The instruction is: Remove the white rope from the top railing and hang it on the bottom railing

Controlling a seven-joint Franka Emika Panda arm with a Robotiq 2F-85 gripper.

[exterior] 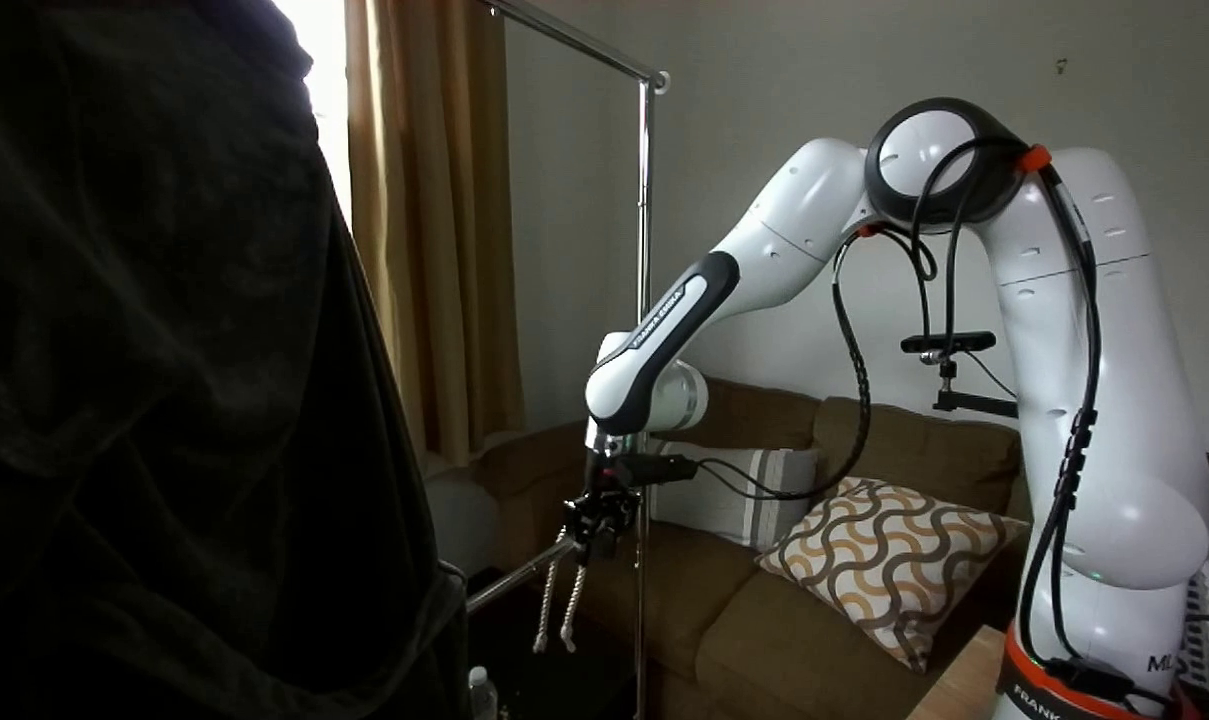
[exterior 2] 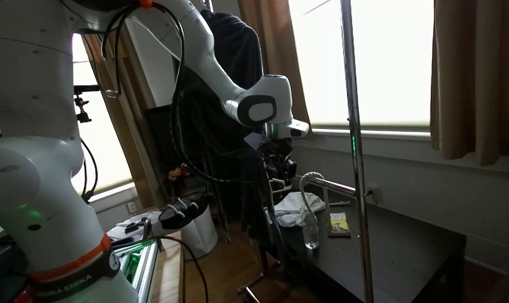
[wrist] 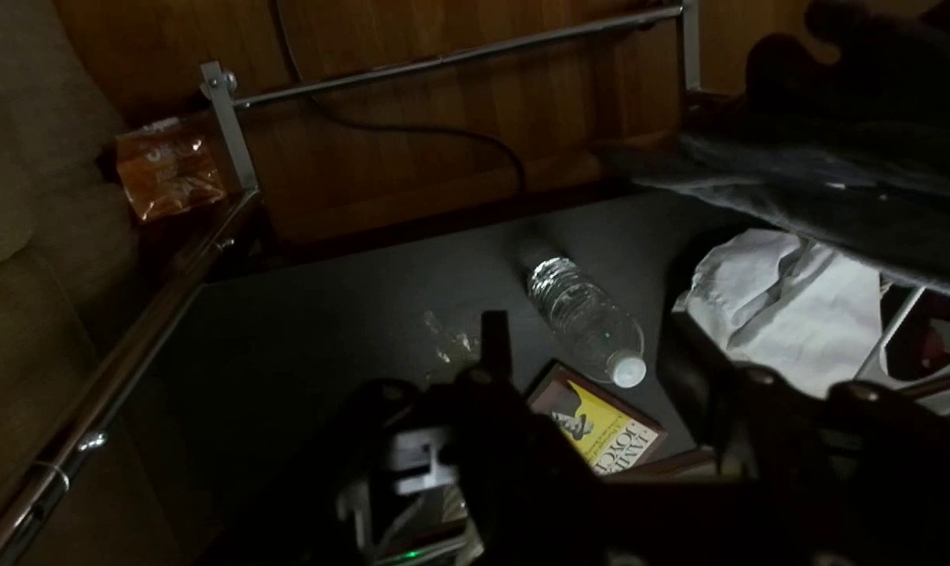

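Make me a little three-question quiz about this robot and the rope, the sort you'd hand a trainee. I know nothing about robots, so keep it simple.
1. Which part of the metal rack is the white rope looped over?
2. True or false: the gripper is shut.
3. What colour is the cap on the clear bottle?
A) red
B) white
C) blue

Key:
1. The bottom railing, as an exterior view shows.
2. False. The wrist view shows it open.
3. B
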